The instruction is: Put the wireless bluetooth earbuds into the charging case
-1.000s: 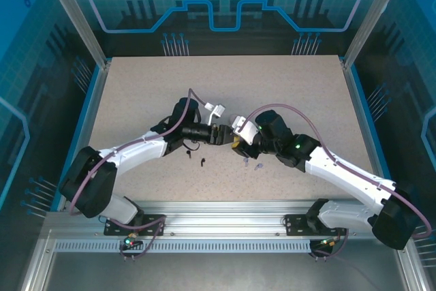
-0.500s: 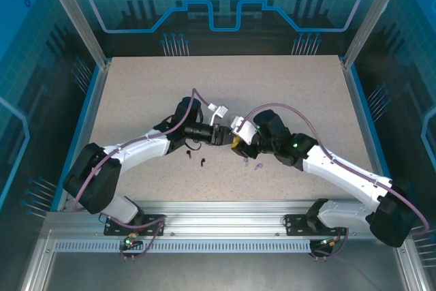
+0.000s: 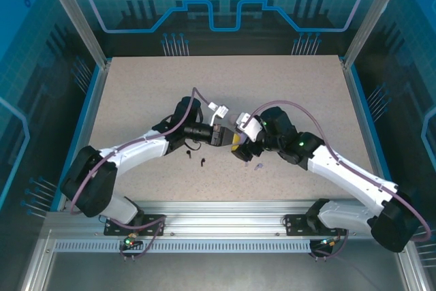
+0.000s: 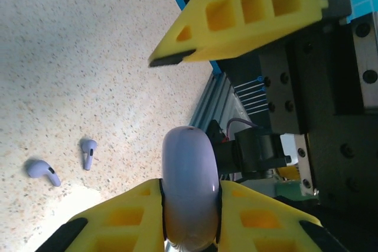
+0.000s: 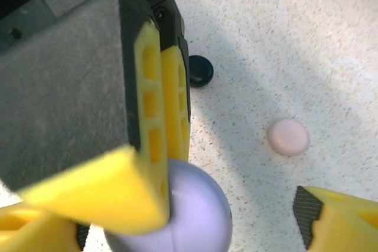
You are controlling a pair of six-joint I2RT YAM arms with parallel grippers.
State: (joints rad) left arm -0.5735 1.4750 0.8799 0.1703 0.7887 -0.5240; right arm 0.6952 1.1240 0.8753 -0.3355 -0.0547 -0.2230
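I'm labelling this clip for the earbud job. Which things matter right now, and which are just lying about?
In use: lilac case, gripped in the left tool; two lilac earbuds on the table.
Idle for now: black case; pink case; two black earbuds.

Bright, even light from above — soft shadows on the table (image 3: 136, 86); wrist views blur up close.
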